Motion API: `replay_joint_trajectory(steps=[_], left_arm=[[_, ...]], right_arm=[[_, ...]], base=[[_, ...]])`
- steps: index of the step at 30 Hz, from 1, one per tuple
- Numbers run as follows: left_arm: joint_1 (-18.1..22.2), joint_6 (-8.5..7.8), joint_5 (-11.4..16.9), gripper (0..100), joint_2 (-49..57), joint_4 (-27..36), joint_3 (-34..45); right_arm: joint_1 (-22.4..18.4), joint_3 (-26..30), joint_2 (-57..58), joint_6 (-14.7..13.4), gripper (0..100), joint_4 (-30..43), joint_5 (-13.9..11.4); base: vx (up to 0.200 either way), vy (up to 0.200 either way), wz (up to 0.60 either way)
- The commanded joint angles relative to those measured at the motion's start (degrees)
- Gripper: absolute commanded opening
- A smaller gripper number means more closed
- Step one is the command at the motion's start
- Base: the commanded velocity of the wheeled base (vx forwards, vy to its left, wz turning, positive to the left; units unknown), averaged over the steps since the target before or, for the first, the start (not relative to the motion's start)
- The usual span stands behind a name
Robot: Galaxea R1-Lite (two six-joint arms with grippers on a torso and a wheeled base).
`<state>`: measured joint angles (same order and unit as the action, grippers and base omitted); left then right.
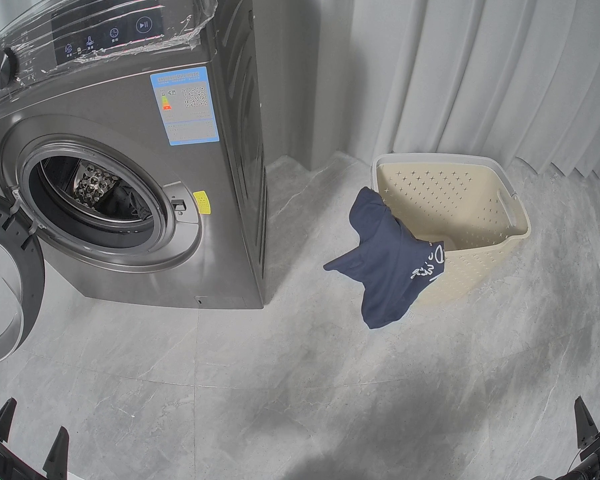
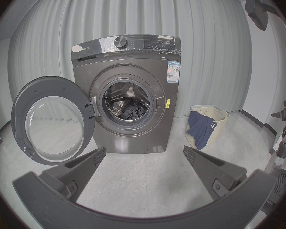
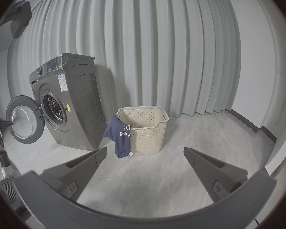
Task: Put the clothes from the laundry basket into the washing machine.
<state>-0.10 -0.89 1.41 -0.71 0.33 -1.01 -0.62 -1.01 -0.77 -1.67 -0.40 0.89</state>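
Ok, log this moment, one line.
grey front-loading washing machine: door open, dark clothes inside | navy garment: draped over cream plastic laundry basket rim | left gripper: open | right gripper: open

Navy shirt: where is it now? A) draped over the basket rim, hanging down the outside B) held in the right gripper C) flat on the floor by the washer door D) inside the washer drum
A: the navy shirt lies over the rim of the laundry basket on the side facing the washing machine, and most of it hangs down the basket's outer wall.
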Motion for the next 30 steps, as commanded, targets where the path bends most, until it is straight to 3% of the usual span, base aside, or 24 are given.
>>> replay_joint_trajectory(steps=[1, 9, 24, 30], left_arm=[[0.01, 0.01, -0.01, 100, 0.71, 0.02, 0.92], [0.10, 0.01, -0.36, 100, 0.71, 0.02, 0.92], [0.10, 0.01, -0.45, 100, 0.71, 0.02, 0.92], [0.10, -0.08, -0.45, 100, 0.71, 0.02, 0.92]], right_arm=[[0.01, 0.84, 0.06, 0.00, 100, -0.04, -0.01], [0.01, 0.92, 0.06, 0.00, 100, -0.04, -0.01], [0.01, 0.84, 0.06, 0.00, 100, -0.04, -0.01], [0.01, 0.84, 0.06, -0.09, 100, -0.04, 0.08]], base=[[0.000, 0.000, 0.00], [0.000, 0.000, 0.00], [0.000, -0.200, 0.00], [0.000, 0.000, 0.00]])
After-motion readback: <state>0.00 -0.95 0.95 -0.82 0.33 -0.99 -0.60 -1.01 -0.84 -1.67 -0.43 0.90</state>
